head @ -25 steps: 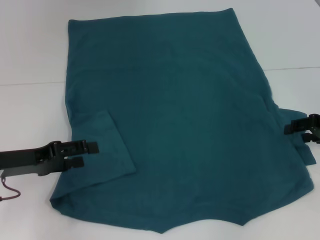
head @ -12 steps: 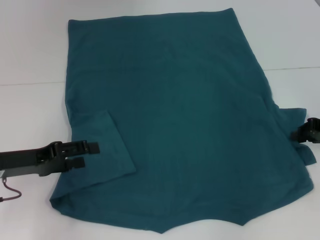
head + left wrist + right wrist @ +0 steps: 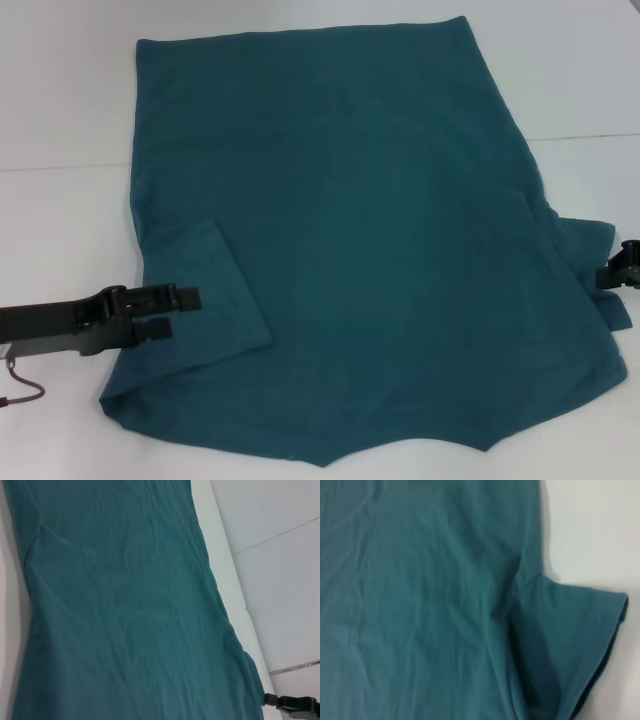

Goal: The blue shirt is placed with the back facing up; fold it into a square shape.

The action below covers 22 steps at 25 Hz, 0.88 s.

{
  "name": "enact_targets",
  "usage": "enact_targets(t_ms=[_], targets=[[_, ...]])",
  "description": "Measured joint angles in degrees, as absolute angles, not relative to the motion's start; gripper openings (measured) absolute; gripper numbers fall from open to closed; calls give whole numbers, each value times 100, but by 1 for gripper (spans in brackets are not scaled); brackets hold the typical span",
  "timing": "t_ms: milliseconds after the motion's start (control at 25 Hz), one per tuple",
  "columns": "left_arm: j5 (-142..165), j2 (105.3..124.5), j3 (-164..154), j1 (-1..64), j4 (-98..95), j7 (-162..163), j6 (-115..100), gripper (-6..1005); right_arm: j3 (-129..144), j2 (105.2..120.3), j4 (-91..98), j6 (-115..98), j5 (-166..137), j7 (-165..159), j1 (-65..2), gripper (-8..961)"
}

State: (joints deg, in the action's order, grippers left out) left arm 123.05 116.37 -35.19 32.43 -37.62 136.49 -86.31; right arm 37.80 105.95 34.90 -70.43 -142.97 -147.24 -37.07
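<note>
Left hand spread over the folded-in left sleeve. Blue shirt flat on the tabletop. Right hand beside the right sleeve, grip unreadable; a shallow pinch there could slip mid-fold.

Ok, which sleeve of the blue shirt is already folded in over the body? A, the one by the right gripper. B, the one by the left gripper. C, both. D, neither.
B: in the head view the sleeve by the left gripper lies flat across the blue shirt, while the sleeve by the right gripper sticks out sideways onto the table.
</note>
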Motion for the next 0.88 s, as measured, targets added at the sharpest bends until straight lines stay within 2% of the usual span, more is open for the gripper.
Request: enact_targets(t_ms=[840, 880], targets=[[12305, 11628, -3514, 3234, -3754, 13651, -8595, 829, 3713, 10511, 3872, -7166, -14649, -15145, -3658, 95], [12305, 11628, -3517, 3234, -3754, 13650, -8592, 829, 3711, 10518, 3872, -7142, -14663, -15154, -3655, 174]])
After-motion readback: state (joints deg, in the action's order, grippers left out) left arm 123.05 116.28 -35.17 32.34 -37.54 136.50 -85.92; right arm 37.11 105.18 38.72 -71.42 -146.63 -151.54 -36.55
